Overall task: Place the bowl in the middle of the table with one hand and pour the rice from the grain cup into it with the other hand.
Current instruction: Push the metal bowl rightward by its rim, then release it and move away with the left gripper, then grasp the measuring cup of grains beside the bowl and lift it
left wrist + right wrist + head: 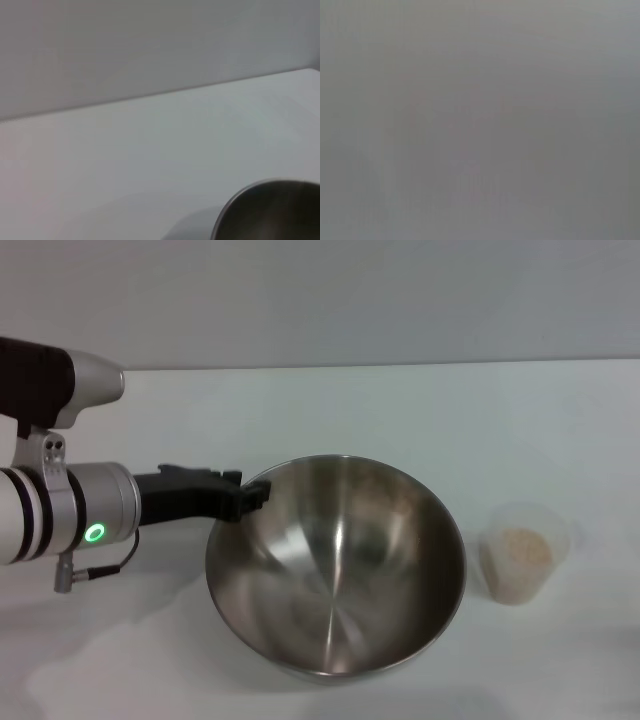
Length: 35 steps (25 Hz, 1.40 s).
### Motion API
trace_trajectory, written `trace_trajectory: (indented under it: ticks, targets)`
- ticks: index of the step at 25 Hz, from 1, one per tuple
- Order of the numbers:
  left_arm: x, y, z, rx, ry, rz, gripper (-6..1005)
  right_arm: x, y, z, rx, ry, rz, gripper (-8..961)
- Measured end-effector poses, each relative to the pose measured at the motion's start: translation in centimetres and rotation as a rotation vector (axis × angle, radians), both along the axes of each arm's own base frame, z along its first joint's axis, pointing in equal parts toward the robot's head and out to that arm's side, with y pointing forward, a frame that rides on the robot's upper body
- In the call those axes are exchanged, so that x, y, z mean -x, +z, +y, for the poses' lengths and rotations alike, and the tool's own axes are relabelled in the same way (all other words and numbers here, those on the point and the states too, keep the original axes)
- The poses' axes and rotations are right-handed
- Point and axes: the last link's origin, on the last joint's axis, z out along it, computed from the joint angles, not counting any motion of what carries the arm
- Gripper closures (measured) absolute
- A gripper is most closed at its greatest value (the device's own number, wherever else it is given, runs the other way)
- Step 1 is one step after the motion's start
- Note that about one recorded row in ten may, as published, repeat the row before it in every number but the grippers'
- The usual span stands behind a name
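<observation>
The steel bowl stands upright, its shiny inside facing me, near the middle of the white table. My left gripper comes in from the left and is just opening at the bowl's left rim, black fingers letting go of the edge. A dark curved piece of the bowl also shows in the left wrist view. To the right of the bowl stands the small clear grain cup, upright, with beige rice inside. The cup stands apart from the bowl. My right gripper is out of view, and the right wrist view shows only plain grey.
A grey wall runs behind the table's far edge. White tabletop stretches behind the bowl and to the right of the cup.
</observation>
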Motion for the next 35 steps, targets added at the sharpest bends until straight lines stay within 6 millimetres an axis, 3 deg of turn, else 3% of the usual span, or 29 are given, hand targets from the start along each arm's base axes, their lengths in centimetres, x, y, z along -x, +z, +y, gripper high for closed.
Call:
trace_trajectory:
  ticks: [1,5,6,10,11,12,15,16,18,20,21,22,24,25,26,28,29,31,35]
  targets:
    - [-0.6,0.4,-0.1,-0.013,-0.036,0.004,699,0.0,0.0,0.0,0.000,0.000,0.000,175]
    - [-2.0,1.4,-0.3,-0.053,-0.111,0.013,585,0.0,0.0,0.0,0.000,-0.001,-0.001,176]
    - [-3.3,2.5,-0.5,-0.108,-0.193,0.030,556,0.0,0.0,0.0,0.000,-0.001,-0.001,176]
    - [-4.8,3.7,-1.0,-0.262,-0.335,0.087,405,0.0,0.0,0.0,0.000,-0.001,-0.002,175]
    - [-5.1,3.5,-1.9,-0.407,-0.433,0.161,357,0.0,0.0,0.0,0.000,-0.001,-0.002,175]
    - [-5.1,3.5,-1.9,-0.407,-0.433,0.161,310,0.0,0.0,0.0,0.000,-0.001,-0.002,175]
    - [-4.7,2.0,-3.2,-0.646,-0.542,0.327,219,0.0,0.0,-0.1,0.001,-0.001,-0.002,174]
    - [-3.6,1.0,-3.7,-0.794,-0.573,0.428,196,0.0,-0.1,-0.2,0.009,0.000,-0.003,174]
    - [-3.1,0.9,-3.9,-0.870,-0.580,0.458,152,0.0,-0.3,-0.3,0.021,0.004,-0.004,175]
    - [-1.6,1.8,-4.5,-1.065,-0.536,0.445,131,0.1,-0.7,-0.4,0.057,0.016,-0.017,176]
    - [0.2,2.8,-5.4,-1.200,-0.480,0.375,132,0.1,-1.1,-0.5,0.096,0.028,-0.031,176]
    - [0.2,2.8,-5.4,-1.200,-0.480,0.375,133,0.1,-1.1,-0.5,0.096,0.028,-0.031,175]
    - [2.4,3.5,-6.1,-1.276,-0.425,0.262,135,0.2,-1.5,-0.5,0.137,0.036,-0.038,174]
    - [3.6,3.7,-6.2,-1.285,-0.397,0.209,135,0.2,-1.7,-0.4,0.156,0.038,-0.043,174]
    - [6.4,4.1,-6.3,-1.287,-0.339,0.125,136,0.1,-2.1,-0.3,0.189,0.035,-0.054,175]
    - [6.4,4.1,-6.3,-1.287,-0.339,0.125,138,0.0,-2.3,-0.2,0.205,0.031,-0.061,175]
    - [9.8,4.5,-6.4,-1.276,-0.275,0.064,139,0.0,-2.6,0.0,0.219,0.026,-0.069,175]
    - [11.6,4.8,-6.9,-1.268,-0.238,0.019,139,0.0,-3.3,0.4,0.265,0.016,-0.090,175]
    - [12.6,4.9,-7.5,-1.264,-0.216,-0.007,139,0.2,-4.1,0.9,0.314,0.023,-0.096,176]
